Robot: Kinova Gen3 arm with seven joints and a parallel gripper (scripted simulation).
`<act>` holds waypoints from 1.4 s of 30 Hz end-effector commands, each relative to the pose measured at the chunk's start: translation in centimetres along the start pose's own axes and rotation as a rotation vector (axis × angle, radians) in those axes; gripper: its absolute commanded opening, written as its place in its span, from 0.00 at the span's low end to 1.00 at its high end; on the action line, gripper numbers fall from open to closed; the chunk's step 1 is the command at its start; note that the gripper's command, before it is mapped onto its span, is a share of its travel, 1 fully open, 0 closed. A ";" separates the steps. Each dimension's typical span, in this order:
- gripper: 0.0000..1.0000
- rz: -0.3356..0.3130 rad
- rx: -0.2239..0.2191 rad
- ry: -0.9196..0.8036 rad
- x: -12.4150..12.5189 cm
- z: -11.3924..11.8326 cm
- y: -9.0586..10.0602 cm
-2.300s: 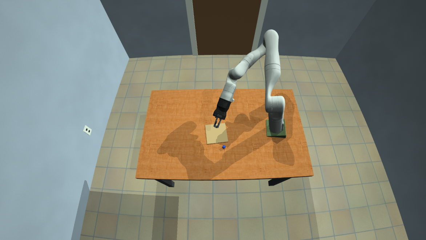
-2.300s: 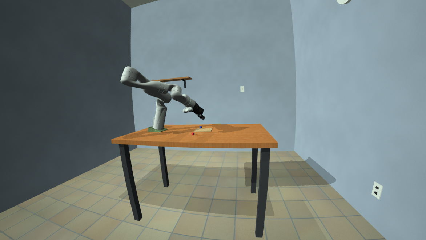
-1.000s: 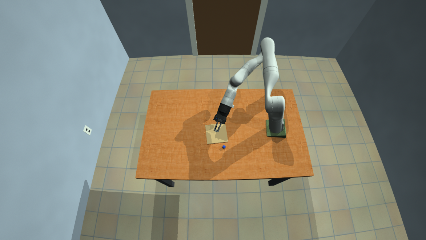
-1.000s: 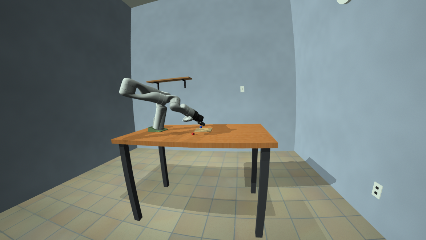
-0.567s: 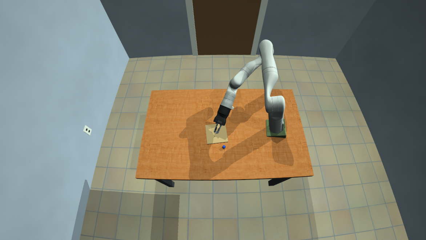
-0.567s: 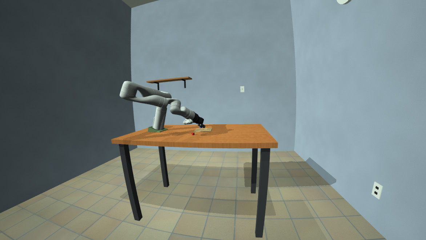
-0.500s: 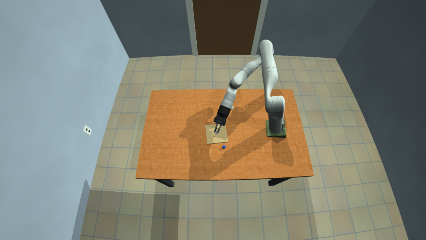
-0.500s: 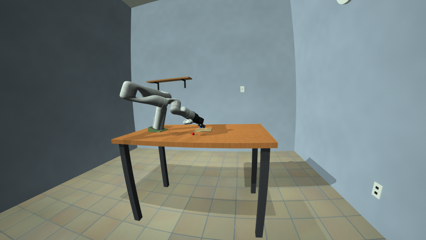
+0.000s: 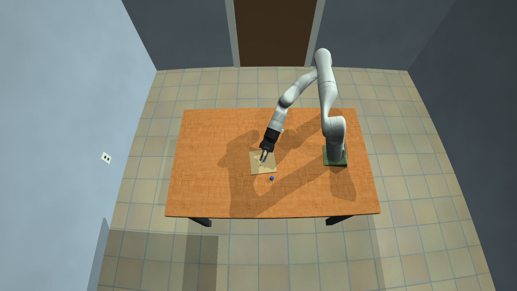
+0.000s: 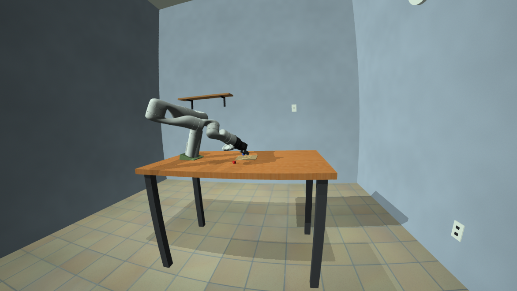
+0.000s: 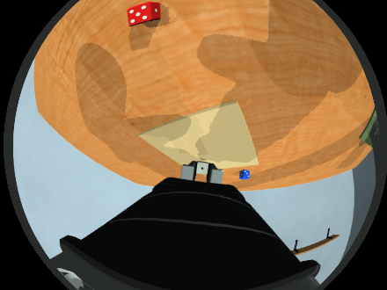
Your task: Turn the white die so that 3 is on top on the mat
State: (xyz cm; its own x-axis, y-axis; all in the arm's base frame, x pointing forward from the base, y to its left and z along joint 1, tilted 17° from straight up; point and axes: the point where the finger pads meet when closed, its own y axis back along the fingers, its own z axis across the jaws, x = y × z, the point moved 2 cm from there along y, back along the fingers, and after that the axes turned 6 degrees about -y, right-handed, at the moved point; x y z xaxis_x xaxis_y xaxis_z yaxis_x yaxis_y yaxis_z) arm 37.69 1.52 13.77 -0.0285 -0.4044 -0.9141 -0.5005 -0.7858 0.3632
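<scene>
With the pincer [image 11: 200,171] clamped on the white die [image 11: 200,169] above the mat [image 11: 220,136], it should lower gently, 3 upward.

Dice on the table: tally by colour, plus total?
White die: 1, pinched in the gripper over the mat
Red die: 1, on the table
Blue die: 1, on the table beside the mat
Total: 3

Small white die [image 11: 200,169] mostly hidden between the black two-finger gripper [image 11: 200,172] fingers, its top face unreadable, tiny blue die [image 9: 271,178] pips too small to read, red die absent from top view behind the arm.
</scene>
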 end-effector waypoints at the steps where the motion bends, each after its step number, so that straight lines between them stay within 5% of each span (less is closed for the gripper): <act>1: 0.34 0.000 0.000 0.001 0.0 0.0 0.0; 42: 0.34 0.000 0.000 0.001 0.8 -0.1 -0.4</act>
State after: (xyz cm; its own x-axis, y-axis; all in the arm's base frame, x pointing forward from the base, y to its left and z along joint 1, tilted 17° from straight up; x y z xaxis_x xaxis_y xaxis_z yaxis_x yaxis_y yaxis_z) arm 37.96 1.45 12.86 -0.0287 -0.4055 -0.9136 -0.5010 -0.7851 0.3642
